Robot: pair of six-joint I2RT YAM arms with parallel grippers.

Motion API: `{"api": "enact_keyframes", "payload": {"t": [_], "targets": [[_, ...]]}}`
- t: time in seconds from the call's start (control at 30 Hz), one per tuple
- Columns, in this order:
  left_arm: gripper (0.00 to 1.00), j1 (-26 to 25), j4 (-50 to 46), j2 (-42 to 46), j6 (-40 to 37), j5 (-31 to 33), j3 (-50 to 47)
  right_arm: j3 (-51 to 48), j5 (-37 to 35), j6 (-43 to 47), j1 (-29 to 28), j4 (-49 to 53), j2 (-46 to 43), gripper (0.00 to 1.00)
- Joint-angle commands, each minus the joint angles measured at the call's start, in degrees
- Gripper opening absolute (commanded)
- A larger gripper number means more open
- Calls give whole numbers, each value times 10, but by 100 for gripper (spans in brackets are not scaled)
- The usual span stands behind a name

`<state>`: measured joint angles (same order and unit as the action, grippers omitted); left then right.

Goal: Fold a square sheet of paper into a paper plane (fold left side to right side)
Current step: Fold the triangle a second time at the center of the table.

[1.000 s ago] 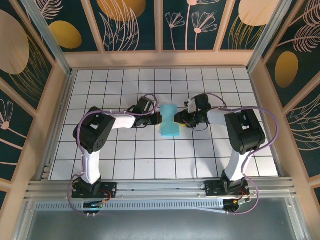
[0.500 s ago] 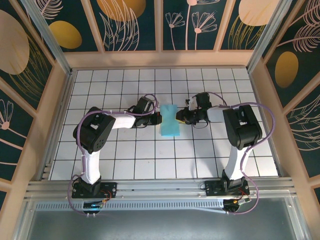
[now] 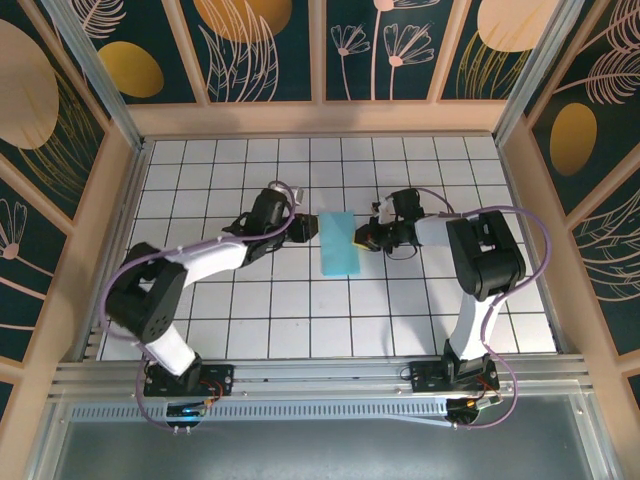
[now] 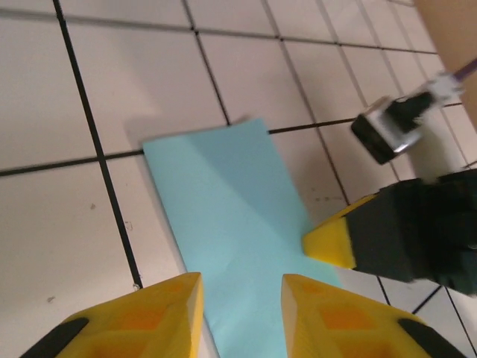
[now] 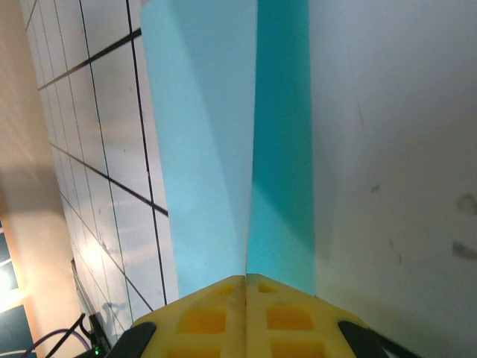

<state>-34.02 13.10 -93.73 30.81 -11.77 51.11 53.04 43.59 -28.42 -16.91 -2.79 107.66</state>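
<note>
Sheet lies halved, plane folds outstanding; left end effector stands apart at 9 o'clock, right end effector clamps its 3 o'clock edge.

The sheet of paper is plain turquoise-blue, the table is white with a thin black grid, the walls are dark teal with mustard-orange discs and pale line-drawn leaves and flowers, and the arms are white and black with lilac cables and yellow fingers.
</note>
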Motion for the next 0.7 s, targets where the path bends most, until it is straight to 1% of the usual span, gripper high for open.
{"api": "enact_keyframes", "payload": {"t": [0.0,0.13,0.27,0.43,0.53,0.67], "targets": [[39,-29,23,54,-61,32,-47,-12,2,-24,3,-1,-34,0],[48,-86,20,94,-102,70,-86,-19,5,-49,3,-7,-50,0],[53,-163,-4,89,-137,126,-79,-15,5,-58,3,4,-59,0],[58,-248,-56,27,-173,226,-18,-10,4,-58,3,10,-58,0],[61,-277,-86,-22,-191,273,26,-9,2,-59,2,8,-56,0],[63,-302,-127,-89,-209,346,89,-12,3,-57,1,6,-53,0]]}}
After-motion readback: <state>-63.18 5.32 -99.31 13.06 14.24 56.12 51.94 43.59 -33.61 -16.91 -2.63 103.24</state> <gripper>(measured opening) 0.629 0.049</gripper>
